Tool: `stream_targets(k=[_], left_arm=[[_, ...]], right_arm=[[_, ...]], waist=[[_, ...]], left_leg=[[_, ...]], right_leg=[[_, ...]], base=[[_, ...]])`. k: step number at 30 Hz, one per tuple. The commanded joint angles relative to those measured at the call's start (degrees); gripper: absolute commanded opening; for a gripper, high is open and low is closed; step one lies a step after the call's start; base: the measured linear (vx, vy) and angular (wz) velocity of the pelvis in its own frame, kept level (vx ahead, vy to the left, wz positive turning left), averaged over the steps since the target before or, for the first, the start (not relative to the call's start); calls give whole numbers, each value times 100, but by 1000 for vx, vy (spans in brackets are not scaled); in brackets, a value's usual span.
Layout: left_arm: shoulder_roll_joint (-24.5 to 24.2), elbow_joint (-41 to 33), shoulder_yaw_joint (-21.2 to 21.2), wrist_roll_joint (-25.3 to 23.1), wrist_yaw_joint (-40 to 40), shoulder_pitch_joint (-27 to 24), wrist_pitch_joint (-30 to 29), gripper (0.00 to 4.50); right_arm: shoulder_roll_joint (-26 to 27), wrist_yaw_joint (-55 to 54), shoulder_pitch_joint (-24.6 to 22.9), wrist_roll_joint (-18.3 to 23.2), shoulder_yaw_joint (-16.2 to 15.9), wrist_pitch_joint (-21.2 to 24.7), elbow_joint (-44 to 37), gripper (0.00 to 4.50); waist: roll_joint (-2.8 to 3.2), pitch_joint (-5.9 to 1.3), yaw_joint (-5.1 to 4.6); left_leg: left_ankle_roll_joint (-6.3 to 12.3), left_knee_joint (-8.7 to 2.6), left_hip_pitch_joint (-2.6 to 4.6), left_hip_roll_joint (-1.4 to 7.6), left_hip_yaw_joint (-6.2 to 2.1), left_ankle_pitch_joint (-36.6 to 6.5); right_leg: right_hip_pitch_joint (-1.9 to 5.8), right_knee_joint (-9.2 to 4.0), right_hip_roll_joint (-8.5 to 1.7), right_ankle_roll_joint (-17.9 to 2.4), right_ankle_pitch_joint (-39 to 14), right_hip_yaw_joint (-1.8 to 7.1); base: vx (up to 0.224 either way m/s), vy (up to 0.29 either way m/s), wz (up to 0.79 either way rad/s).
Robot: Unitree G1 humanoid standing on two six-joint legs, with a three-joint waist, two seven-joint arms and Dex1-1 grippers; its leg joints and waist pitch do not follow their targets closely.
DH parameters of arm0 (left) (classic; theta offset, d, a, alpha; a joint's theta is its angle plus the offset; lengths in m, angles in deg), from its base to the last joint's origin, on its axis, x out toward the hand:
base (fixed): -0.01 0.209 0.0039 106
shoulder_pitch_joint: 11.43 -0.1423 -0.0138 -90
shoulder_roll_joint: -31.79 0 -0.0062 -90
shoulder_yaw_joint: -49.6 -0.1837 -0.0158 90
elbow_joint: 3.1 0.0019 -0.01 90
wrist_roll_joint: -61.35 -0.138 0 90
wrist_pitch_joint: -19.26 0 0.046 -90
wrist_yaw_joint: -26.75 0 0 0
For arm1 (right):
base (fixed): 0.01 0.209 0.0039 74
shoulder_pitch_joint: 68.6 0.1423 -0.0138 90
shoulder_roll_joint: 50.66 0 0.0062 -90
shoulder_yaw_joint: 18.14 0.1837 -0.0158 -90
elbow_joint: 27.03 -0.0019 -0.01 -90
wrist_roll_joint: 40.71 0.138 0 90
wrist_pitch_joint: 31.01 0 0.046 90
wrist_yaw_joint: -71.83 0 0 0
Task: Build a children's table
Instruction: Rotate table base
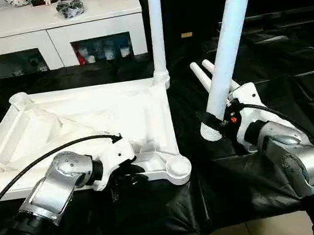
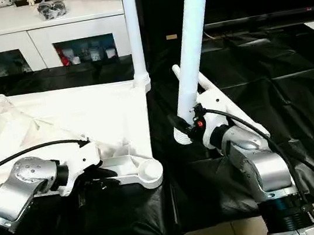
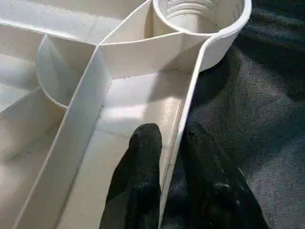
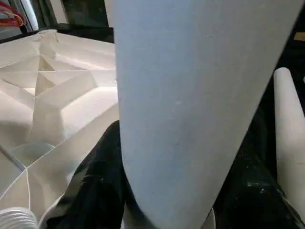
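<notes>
While one leg [image 1: 156, 29] stood in the upturned table top's [image 1: 57, 123] far socket | right gripper [image 1: 223, 117] clasped a second leg [image 1: 228, 39] beside it | left gripper [image 3: 172, 157] pinched the near rim | two spare legs [image 1: 201, 75] lay behind, three sockets unfilled.

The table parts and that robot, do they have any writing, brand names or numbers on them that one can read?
None can be read.
Table top: plain white.
Leg in the right hand: no marking.
Small red spot on that hand: too small to read.
Small tag on the dark background: too small to read.
</notes>
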Motion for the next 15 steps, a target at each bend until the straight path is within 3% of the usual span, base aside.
stream_targets(k=[1, 8, 10, 15], left_arm=[[40, -135, 84, 25, 23, 45, -192, 54], [708, -542, 252, 201, 772, 125, -1353, 8], [809, -570, 283, 220, 877, 140, -1468, 1], [1243, -358, 170, -121, 1354, 214, -1018, 0]], right_arm=[[-39, 55, 139, -7, -27, -86, -10, 191], [15, 133, 304, 26, -65, -89, 131, 191], [29, 144, 334, 33, -62, -79, 154, 191], [109, 415, 527, 154, -87, -71, 521, 191]], waist=[[-9, -376, -3], [-34, -401, -57], [-51, -409, -53], [-53, -404, -40]], left_leg=[[-198, -463, 172, 295, -154, -1984], [-76, -427, 104, 275, -137, -1566], [-17, -407, 102, 269, -120, -1449], [95, -388, 115, 259, -114, -1432]], right_leg=[[193, -505, -459, -787, -2270, 332], [269, -441, -452, -1002, -1675, 329], [274, -447, -445, -1002, -1624, 331], [254, -504, -419, -921, -1793, 311]], base=[[0, 0, 0], [0, 0, 0], [0, 0, 0], [0, 0, 0]])
